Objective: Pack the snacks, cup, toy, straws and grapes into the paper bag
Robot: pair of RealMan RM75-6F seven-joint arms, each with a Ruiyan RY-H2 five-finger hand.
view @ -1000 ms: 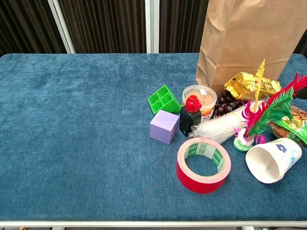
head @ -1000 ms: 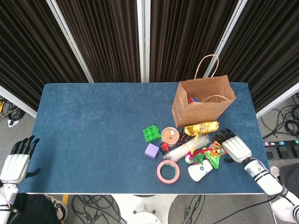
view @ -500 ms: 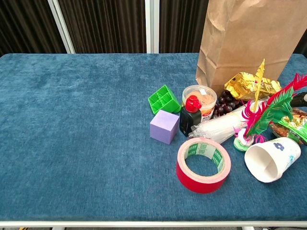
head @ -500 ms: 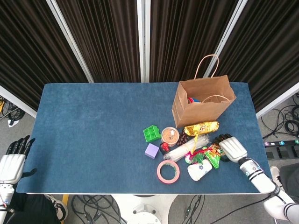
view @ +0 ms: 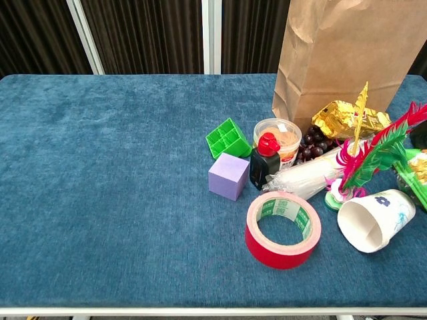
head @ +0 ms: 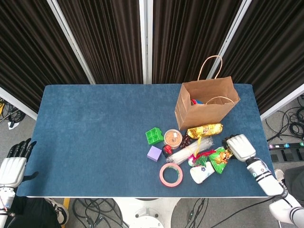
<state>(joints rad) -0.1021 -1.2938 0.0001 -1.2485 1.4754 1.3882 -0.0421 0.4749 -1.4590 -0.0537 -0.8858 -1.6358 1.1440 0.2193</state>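
Snack packet under the right hand beside the bag

Green snack packet lies right of the paper cup, near the paper bag. Only the head view shows both hands: right hand grips the packet; left hand hangs off-table, fingers apart.

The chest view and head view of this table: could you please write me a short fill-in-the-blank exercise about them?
1. The paper cup lies on its ____.
2. The purple cube sits right in front of the ____ block.
3. The roll of tape is ____ in colour.
4. The right hand holds a green snack packet, while the left hand is off the ____ edge of the table.

Missing words: side; green; red; left
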